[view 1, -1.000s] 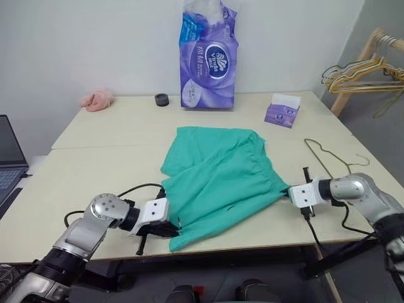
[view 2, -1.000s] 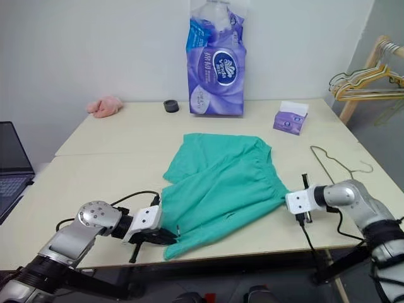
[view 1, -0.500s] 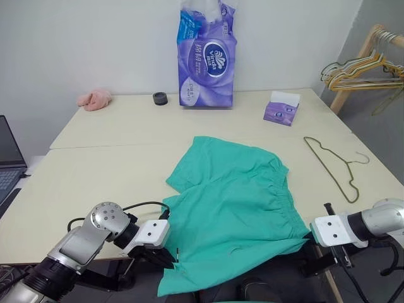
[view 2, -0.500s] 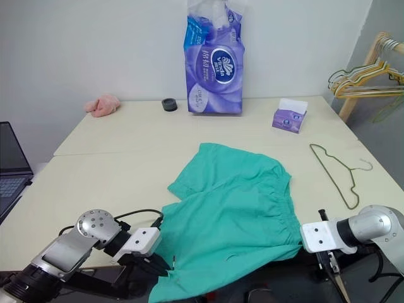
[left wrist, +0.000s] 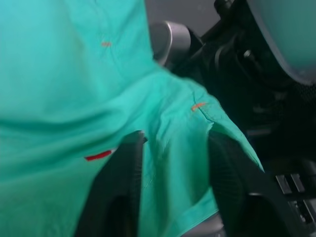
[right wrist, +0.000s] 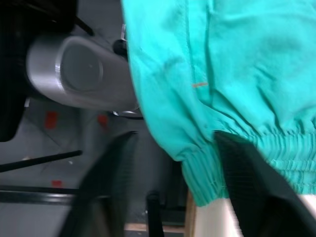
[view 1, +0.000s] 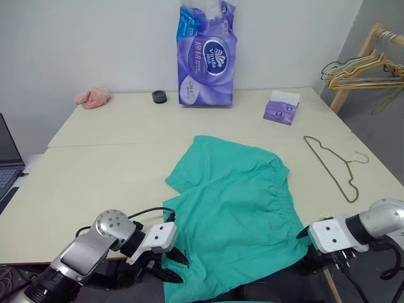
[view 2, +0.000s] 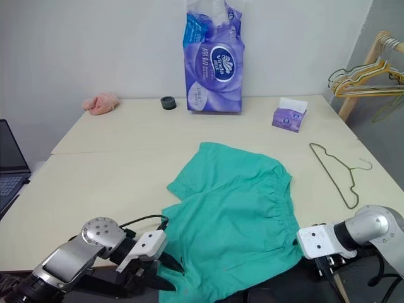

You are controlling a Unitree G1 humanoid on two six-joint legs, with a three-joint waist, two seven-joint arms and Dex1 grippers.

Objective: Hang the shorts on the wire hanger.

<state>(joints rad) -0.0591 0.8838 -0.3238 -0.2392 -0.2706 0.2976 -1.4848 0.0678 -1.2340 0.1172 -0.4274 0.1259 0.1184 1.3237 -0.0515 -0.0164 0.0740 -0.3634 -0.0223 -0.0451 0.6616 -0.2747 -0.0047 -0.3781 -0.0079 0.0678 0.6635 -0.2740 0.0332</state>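
Left gripper [view 1: 172,268] sits at near table [view 1: 95,177] edge, fingers [left wrist: 123,182] spread, shorts [view 1: 237,208] fabric between them but not pinched as far as I see. Right gripper [right wrist: 173,187] also parted, waistband corner hanging between its fingers, loose. Shorts lie flat between both grippers, near hem draped over table edge. Hanger [view 1: 331,165] on table beyond right gripper, apart from shorts.

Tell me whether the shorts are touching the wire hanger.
Apart. In the left eye view, the shorts lie spread at the table's near edge, and bare tabletop shows between their waistband and the wire hanger lying off to their right.
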